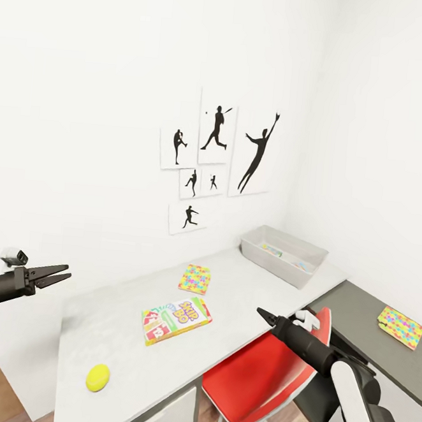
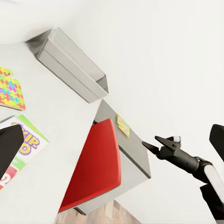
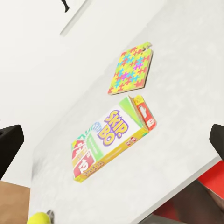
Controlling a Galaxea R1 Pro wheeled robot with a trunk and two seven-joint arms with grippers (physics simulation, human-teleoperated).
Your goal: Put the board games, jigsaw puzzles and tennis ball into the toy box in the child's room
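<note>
The left end effector (image 1: 57, 275) hangs in free air beyond the left edge of the tabletop (image 1: 128, 351), its fingers parted a little, released and carrying nothing. Nearest that side, one tennis ball (image 1: 98, 378) lies close to the front edge of the tabletop, with bare surface all round it. Further in, one board game (image 1: 176, 320), a Skip-Bo box, lies flat near the middle, well apart from the ball. Just behind it, and not touching it, lies one jigsaw puzzle (image 1: 195, 279) with a bright multicoloured cover; in the right wrist view the puzzle (image 3: 131, 70) and the box (image 3: 112, 138) show a clear strip of tabletop between them. A broad open stretch separates these from the one toy box (image 1: 284, 256), a grey open bin at the far right corner against the wall; small coloured things lie inside it, too unclear to name. A red chair (image 1: 260, 375) is tucked under the front edge. The right end effector (image 1: 264, 316) hovers above the chair, just off that edge; its fingers are parted, grasping nothing. Rightmost, a second jigsaw puzzle (image 1: 400, 327) lies on a lower dark grey surface (image 1: 355, 319) beside the tabletop.
</note>
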